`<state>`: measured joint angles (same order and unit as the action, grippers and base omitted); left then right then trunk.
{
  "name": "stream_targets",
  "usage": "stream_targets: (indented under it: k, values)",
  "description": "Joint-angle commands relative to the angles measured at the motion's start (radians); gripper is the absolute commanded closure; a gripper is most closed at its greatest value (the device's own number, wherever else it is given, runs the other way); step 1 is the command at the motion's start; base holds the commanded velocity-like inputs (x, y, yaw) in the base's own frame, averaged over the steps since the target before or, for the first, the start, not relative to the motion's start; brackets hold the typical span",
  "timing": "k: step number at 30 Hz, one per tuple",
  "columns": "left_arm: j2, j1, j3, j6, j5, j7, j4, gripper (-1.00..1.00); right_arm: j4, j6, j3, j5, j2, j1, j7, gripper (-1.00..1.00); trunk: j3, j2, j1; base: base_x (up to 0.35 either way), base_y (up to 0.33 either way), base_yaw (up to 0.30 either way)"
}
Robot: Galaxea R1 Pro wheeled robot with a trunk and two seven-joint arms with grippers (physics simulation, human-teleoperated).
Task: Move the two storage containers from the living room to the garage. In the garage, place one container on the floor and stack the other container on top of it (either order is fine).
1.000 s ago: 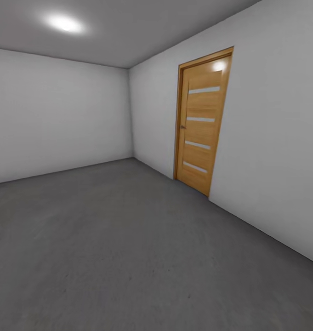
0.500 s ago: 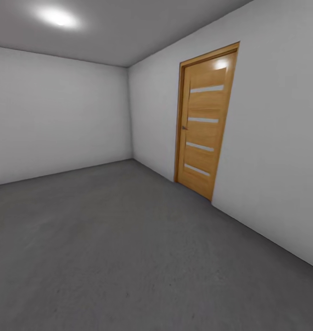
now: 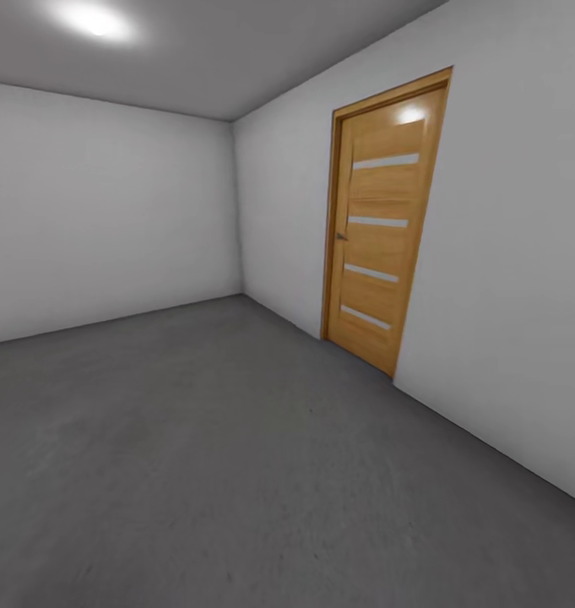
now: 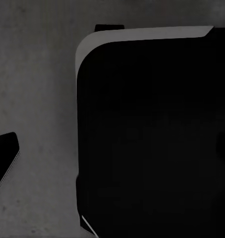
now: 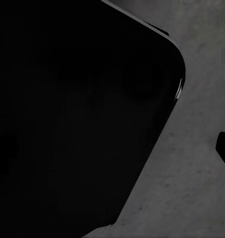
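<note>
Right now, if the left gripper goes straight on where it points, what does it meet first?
Probably the dark grey concrete floor, or the robot's own black base covering most of the left wrist view; depth is unclear.

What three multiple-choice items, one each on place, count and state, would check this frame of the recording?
1. Where is the wooden door?
A. on the wall at the view's right
B. on the far wall straight ahead
C. lying on the floor

2. How many pale horizontal strips cross the door?
A. two
B. four
C. six

3. What state is the door in?
A. wide open
B. off its hinges
C. shut in its frame

Answers: 1 A, it sits in the right-hand wall; 2 B, four strips show down its panel; 3 C, it lies flush in the frame, above the grey floor.
</note>
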<state>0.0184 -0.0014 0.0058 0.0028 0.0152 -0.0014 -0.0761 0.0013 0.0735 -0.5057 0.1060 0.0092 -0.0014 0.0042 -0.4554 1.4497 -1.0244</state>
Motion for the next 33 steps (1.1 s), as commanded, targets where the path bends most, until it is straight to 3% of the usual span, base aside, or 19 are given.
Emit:
stream_targets:
  k: [1,33]
  values:
    - [0.000,0.000,0.000,0.000,0.002,0.000,-0.001,-1.00,0.000,0.003,-0.008,0.011,0.000,0.000,0.000,-1.00,-0.001,0.000,-0.001,0.323,0.000,0.000]
    - [0.002,0.000,0.002,0.000,0.002,0.000,-0.001,-1.00,0.000,0.003,-0.008,0.011,0.000,0.000,0.000,-1.00,-0.001,0.000,-0.001,0.323,0.000,0.000]
